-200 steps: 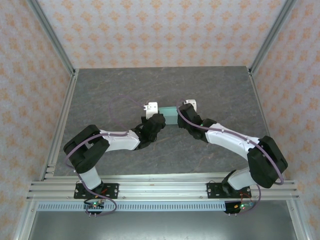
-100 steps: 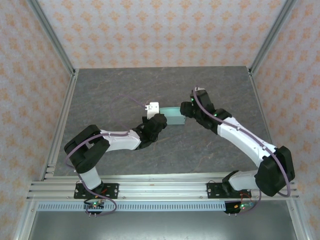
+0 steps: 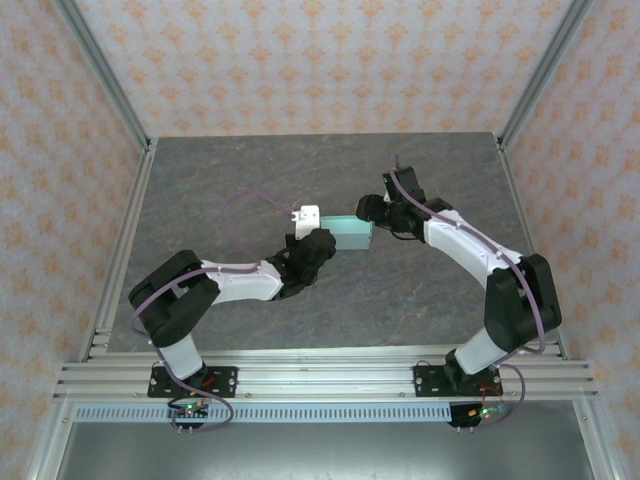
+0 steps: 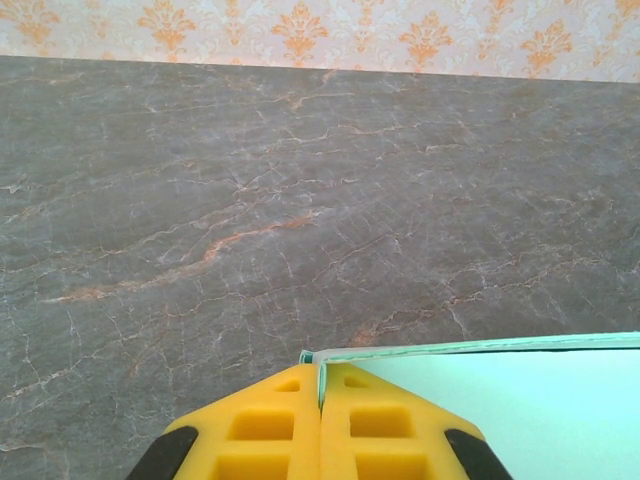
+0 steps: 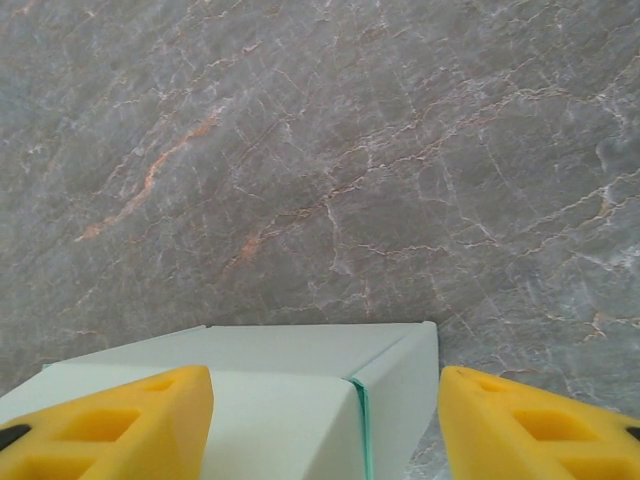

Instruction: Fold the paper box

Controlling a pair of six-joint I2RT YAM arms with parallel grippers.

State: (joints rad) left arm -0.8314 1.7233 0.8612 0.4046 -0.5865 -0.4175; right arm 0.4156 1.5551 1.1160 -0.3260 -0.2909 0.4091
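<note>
at mid-desk, top view: paper box [image 3: 352, 235], mint green, lying on the grey marbled desk [image 3: 250, 170]; left hand [image 3: 322, 236] at its left end, right hand [image 3: 374, 216] at its right end.
left wrist view: left hand closed, yellow fingers [image 4: 270, 435] pinching the box's card edge.
right wrist view: right hand open, its fingers [image 5: 120, 425] either side of the box's end.

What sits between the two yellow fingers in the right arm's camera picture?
The paper box: its pale mint end lies in the gap between the open yellow fingers, seen in the right wrist view.
</note>
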